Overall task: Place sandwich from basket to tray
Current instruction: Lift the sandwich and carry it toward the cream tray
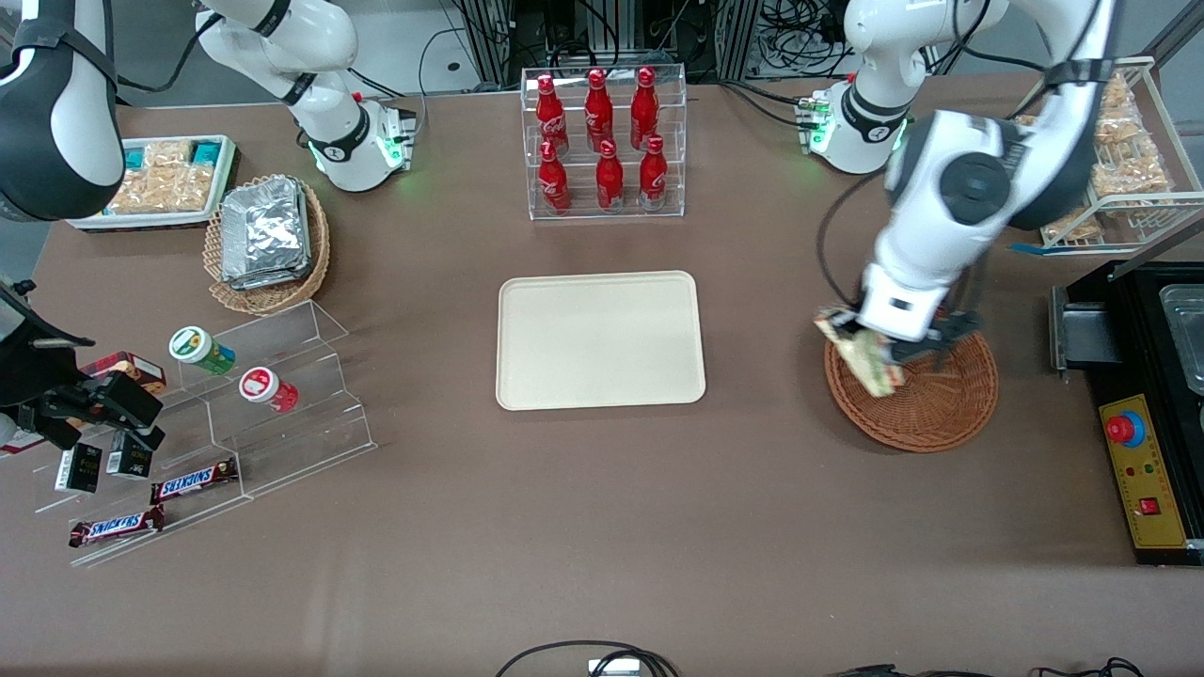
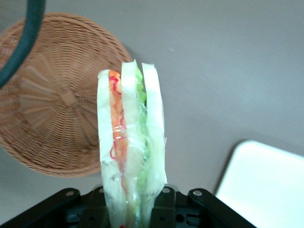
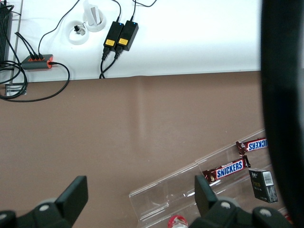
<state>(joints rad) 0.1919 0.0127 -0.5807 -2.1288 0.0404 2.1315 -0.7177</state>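
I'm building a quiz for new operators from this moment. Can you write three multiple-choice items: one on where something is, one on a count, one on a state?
1. Where is the sandwich?
A. flat on the tray
B. held in the gripper above the basket's rim
C. on the acrylic steps

2. How many red bottles stand in the clear rack?
A. four
B. six
C. eight

3. What is the tray's state?
A. bare
B. holding foil packs
C. holding the sandwich

Answers: 1 B, the wrist view shows the wedge clamped upright with the basket below; 2 B, three per row, two rows; 3 A, nothing lies on its cream surface.
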